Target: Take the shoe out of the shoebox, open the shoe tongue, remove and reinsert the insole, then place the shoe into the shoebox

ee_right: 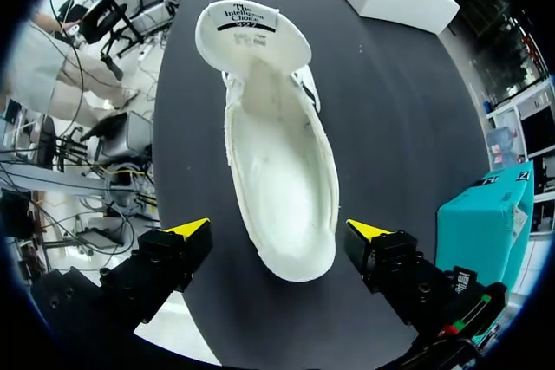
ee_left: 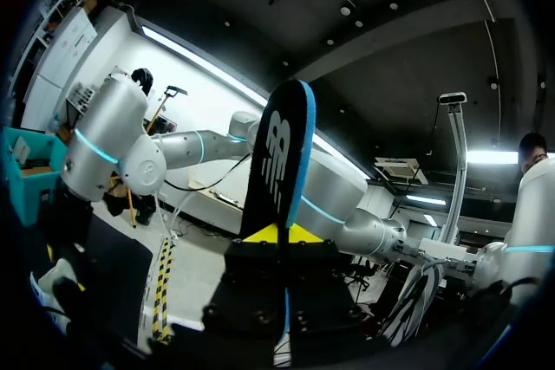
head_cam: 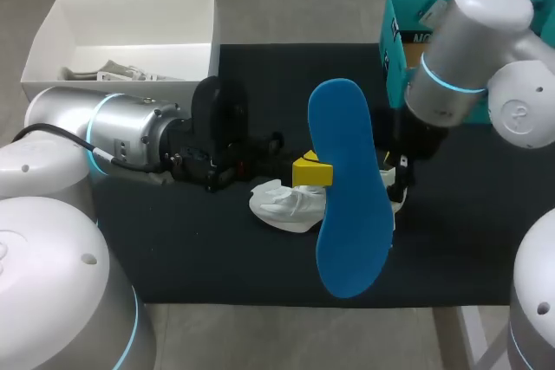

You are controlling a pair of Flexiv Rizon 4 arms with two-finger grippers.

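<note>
the left hand (head_cam: 310, 171) was clamped on the blue insole (head_cam: 351, 197), its yellow tips pinching one long edge near the middle. the insole was held up off the dark mat (head_cam: 199, 249), with its blue face turned toward the head view, and it covered the middle of the white shoe (head_cam: 284, 205) beneath it. in the left wrist view the insole stood on edge between that hand's fingers, showing its dark underside and a thin blue rim.

the shoe lay on the mat on its sole, with its opening facing up. in the right wrist view its tongue (ee_right: 253, 34) was folded forward and out, and the inside of the shoe was bare and white. the right hand (ee_right: 279, 231) hung over the heel end with its fingers spread wide. one yellow tip stood at each side of the heel, and neither touched it.

the white shoebox (head_cam: 130, 15) stood open at the far left, just off the mat's corner and well apart from the shoe, with some pale pieces lying inside. a teal box (head_cam: 392, 41) stood at the mat's far right, partly hidden behind the right arm.
</note>
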